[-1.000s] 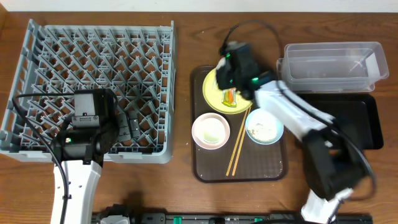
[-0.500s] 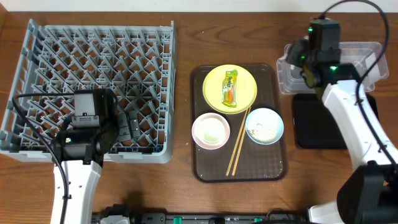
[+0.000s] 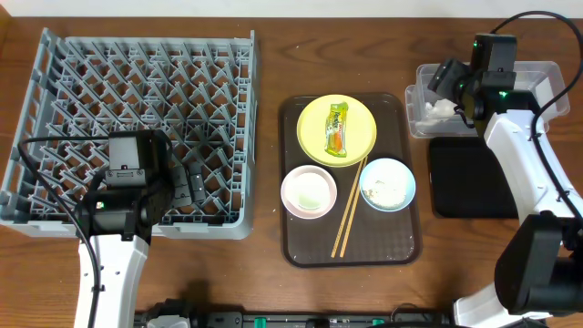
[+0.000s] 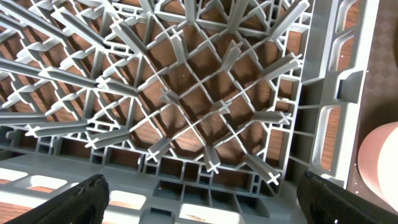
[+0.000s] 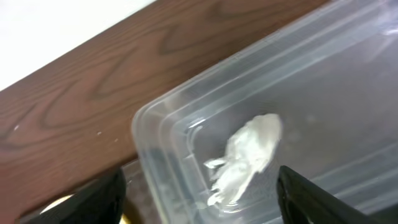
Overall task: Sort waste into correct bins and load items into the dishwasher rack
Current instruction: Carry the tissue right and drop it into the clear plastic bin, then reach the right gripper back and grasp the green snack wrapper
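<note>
Nearest me, in the lower middle of the overhead view, the brown serving tray (image 3: 296,246) lies on the wooden surface (image 3: 269,55). On it the chopsticks (image 3: 349,208) run on a slant between the pinkish-white bowl (image 3: 309,191) on the left and the light blue bowl (image 3: 387,184) on the right, which has whitish rice scraps (image 3: 384,189) inside. Beyond the bowls, at the tray's upper end, the yellow plate (image 3: 360,137) carries the green-and-orange snack wrapper (image 3: 337,128) lying lengthwise. At left, my left tool (image 4: 205,186) hangs over the lower right corner of the grey rack (image 3: 137,82). Its two fingers are spread wide at the bottom corners of the wrist view, with nothing between them but pegs and grid. At right the black tray (image 3: 465,178) sits just below the clear tub (image 3: 528,77), the two close together. Farthest off, at the upper right, my right tool (image 5: 208,199) hovers above the left end of the tub, its fingers parted and holding nothing. The crumpled white tissue (image 5: 245,158) lies on the tub's floor near that left corner.
</note>
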Available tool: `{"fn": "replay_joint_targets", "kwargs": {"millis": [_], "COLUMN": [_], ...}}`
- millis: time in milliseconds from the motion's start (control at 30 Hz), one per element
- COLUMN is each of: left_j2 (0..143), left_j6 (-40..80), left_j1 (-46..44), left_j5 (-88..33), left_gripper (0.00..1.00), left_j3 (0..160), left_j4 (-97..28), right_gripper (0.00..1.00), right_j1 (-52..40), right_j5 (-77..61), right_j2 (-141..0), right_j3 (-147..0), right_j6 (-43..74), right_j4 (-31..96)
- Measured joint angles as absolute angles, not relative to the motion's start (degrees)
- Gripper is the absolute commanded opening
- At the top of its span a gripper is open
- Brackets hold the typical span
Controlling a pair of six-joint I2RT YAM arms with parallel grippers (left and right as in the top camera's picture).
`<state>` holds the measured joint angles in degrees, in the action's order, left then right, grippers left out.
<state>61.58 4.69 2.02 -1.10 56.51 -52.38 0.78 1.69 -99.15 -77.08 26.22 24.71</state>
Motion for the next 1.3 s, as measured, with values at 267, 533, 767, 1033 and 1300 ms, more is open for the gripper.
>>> {"fn": "replay_joint_targets", "kwargs": {"millis": [267, 533, 767, 1033, 1300], "left_j2": [61.58, 61.58, 61.58, 61.58, 61.58], "left_j6": [4.67, 4.69, 4.69, 4.69, 4.69], "left_j1": [2.02, 2.02, 2.02, 2.02, 2.02], "left_j5": [-1.10, -1.10, -1.10, -1.10, -1.10], "left_gripper": [0.98, 0.98, 0.97, 0.98, 0.98], "left_j3": [56.51, 56.51, 56.51, 56.51, 56.51], "left_j4": [-52.25, -52.23, -52.23, -52.25, -52.23], "right_gripper": [0.75, 0.78, 0.78, 0.64, 0.14], "right_j1": [-8.45, -21.41, -27.59, -28.77, -28.80], "right_j5": [-6.02, 0.25, 5.02, 6.31, 6.39], "right_j2": [-97.76, -98.78, -108.14, -116.60, -117.56], "right_j3": [-77.08, -77.08, -77.08, -77.08, -77.08], "right_j6": [18.52, 16.38, 21.50, 25.39, 27.00], "right_j4": [26.46, 28.80, 27.70, 26.94, 25.06]}}
